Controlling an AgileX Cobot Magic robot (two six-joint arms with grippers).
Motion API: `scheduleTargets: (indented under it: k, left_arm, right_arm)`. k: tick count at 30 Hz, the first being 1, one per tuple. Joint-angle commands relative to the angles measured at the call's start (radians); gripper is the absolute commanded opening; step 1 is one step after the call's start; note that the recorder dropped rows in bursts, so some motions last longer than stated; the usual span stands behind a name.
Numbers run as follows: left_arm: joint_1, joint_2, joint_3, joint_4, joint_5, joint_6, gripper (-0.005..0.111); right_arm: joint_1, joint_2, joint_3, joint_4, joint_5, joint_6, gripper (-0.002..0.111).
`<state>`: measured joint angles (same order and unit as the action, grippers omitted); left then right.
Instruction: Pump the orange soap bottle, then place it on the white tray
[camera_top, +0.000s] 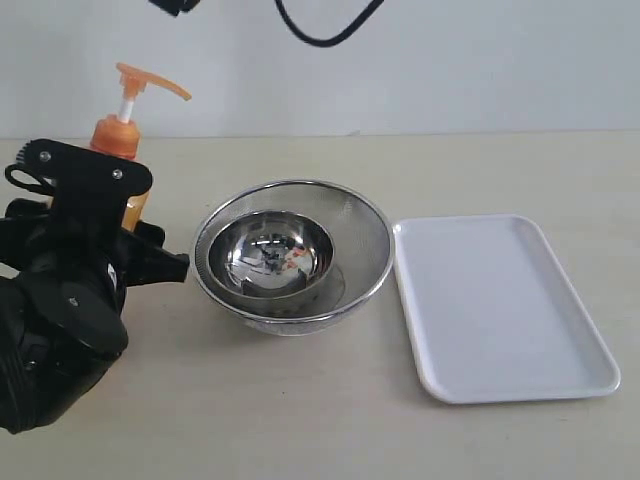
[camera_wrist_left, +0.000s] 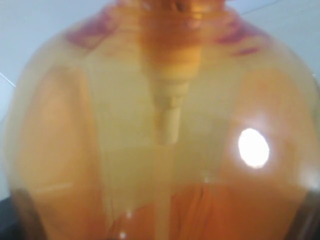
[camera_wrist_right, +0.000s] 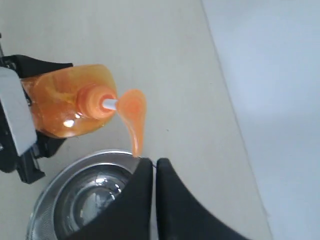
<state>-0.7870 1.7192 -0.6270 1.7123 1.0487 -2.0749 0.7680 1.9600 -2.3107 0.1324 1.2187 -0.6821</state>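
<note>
The orange soap bottle (camera_top: 120, 135) is held upright at the left of the table (camera_top: 300, 420), pinched by the left gripper (camera_wrist_right: 47, 105), its spout pointed toward the mesh steel bowl (camera_top: 365, 230) (a smaller steel bowl (camera_top: 235, 255) is nested inside), with the white tray (camera_top: 500, 310) laid alongside, while the right gripper (camera_wrist_right: 154, 165) is pressed together near the spout.

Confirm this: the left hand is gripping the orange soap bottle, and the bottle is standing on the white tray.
One part is wrong. The orange soap bottle stands on the table, not on the white tray. The exterior view shows the bottle left of the steel bowls and the tray on their other side. The left hand does grip the bottle.
</note>
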Motion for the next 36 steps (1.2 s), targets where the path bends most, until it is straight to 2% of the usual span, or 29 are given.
scheduleTargets:
  k: [1,9,20,31,36]
  left_arm:
    - [-0.005,-0.009,-0.008,0.032,0.085,0.01,0.005]
    - [-0.005,-0.009,-0.008,0.032,0.163,-0.026,0.005]
    - [-0.005,-0.005,-0.085,0.032,0.159,-0.026,0.005]
    - [-0.005,0.075,-0.094,0.032,0.159,-0.026,0.005]
    - [-0.005,0.075,-0.14,0.032,0.149,-0.026,0.005]
  right_arm:
    - [-0.002,-0.043,-0.004,-0.096,0.002,0.023,0.0]
    - [-0.024,-0.029,-0.004,-0.116,0.002,0.047,0.0]
    - [-0.061,-0.006,-0.004,-0.038,-0.023,0.051,0.0]
    - [-0.061,-0.002,-0.004,-0.034,-0.069,0.061,0.0]
    - [-0.061,0.031,-0.004,-0.001,-0.083,0.063,0.0]
